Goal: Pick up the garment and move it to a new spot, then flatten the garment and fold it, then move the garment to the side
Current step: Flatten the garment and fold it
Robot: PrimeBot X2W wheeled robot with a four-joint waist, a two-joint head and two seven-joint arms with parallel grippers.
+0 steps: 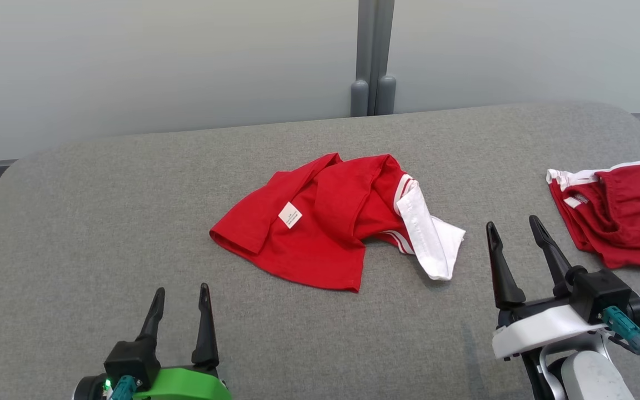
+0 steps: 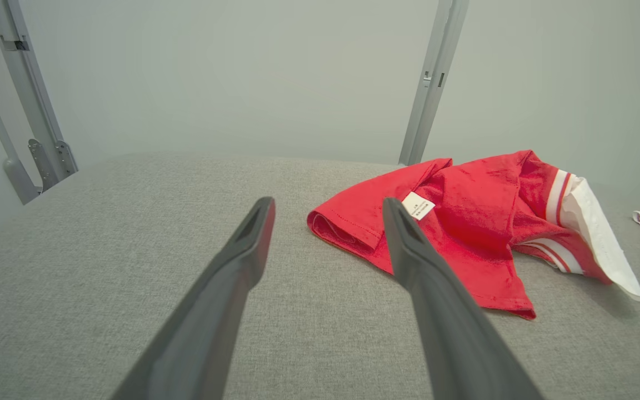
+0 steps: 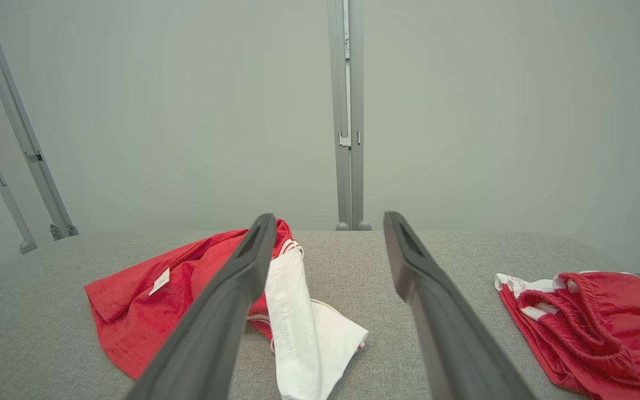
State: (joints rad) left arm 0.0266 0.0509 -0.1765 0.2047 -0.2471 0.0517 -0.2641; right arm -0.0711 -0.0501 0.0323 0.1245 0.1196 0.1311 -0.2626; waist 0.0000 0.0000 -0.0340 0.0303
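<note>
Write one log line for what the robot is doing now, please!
stage: pickup not started | red shirt: crumpled, untouched | left gripper: open | right gripper: open

Left gripper (image 1: 181, 290): set at the lower left of the head view, on a green wrist housing (image 1: 186, 384). Dark fingers (image 1: 206, 328) are held apart and pointed forward, empty.
Right gripper (image 1: 513, 222): set at the lower right, on a white wrist housing (image 1: 542, 330). Fingers are spread wide and leaned slightly left, empty.

Test lab: grey padded table (image 1: 75, 222), blank panel walls (image 1: 159, 66), metal post (image 1: 374, 55).
</note>
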